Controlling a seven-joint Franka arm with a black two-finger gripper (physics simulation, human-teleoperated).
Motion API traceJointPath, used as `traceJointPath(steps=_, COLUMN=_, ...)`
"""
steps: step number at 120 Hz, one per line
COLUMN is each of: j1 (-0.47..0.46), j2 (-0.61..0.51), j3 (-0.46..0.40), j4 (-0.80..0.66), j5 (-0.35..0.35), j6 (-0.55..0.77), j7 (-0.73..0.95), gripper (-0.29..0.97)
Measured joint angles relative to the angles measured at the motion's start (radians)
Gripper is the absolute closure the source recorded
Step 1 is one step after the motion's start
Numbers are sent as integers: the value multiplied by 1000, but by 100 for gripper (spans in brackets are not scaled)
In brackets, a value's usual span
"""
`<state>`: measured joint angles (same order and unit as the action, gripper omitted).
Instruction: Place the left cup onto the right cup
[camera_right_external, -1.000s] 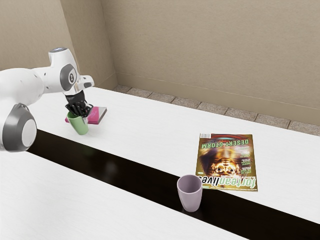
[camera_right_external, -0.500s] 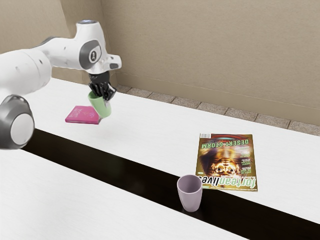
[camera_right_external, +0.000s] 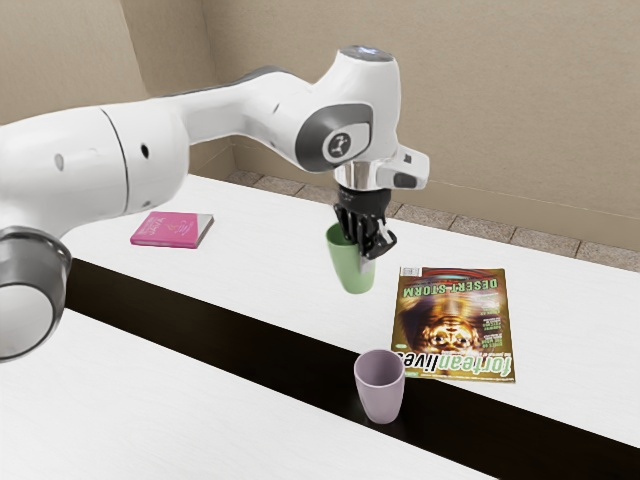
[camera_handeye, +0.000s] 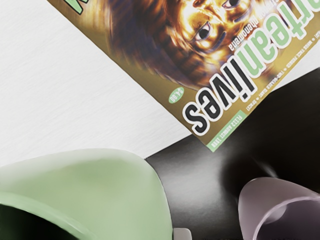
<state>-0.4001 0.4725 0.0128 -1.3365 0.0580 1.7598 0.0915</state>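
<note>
Standing cup (camera_right_external: 379, 386) just before magazine (camera_right_external: 455, 325).

Back wall (camera_right_external: 480, 90): beige, fine horizontal texture.
Side wall (camera_right_external: 60, 50): same finish; meets back wall at corner, exterior view's upper left.
Skirting (camera_right_external: 500, 205): low beige band along back wall base.
Floor (camera_right_external: 480, 228): grey-brown stone tiles; narrow strip between back wall and bench.
Bench (camera_right_external: 270, 250): white, faint grain.
Dark band (camera_right_external: 220, 345): glossy black strip across bench, possibly recessed.
Lighting: even, soft shadows.

On the white table (camera_right_external: 270, 250) lie a pink book (camera_right_external: 172, 229) and a magazine (camera_right_external: 455, 322); a purple cup (camera_right_external: 379, 386) stands on its dark strip (camera_right_external: 220, 342).
</note>
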Motion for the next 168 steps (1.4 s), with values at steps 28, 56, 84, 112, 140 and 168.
traceJointPath(steps=28, j1=-63, j2=-115, j3=-40, j4=-178, j5=-8, j6=39, j7=-73, gripper=78)
traceJointPath(steps=56, j1=-106, j2=-112, j3=-68, j4=-189, j5=-10, j6=69, j7=-138, gripper=78)
traceJointPath(steps=84, j1=-109, j2=-78, j3=-70, j4=-191, j5=-14, j6=88, j7=-189, gripper=78)
traceJointPath(steps=112, j1=-109, j2=-81, j3=-70, j4=-242, j5=-24, j6=113, j7=-226, gripper=78)
traceJointPath(steps=140, j1=-109, j2=-95, j3=-67, j4=-273, j5=-30, j6=124, j7=-251, gripper=78)
traceJointPath(steps=168, j1=-109, j2=-119, j3=-59, j4=-307, j5=-40, j6=130, j7=-268, gripper=78)
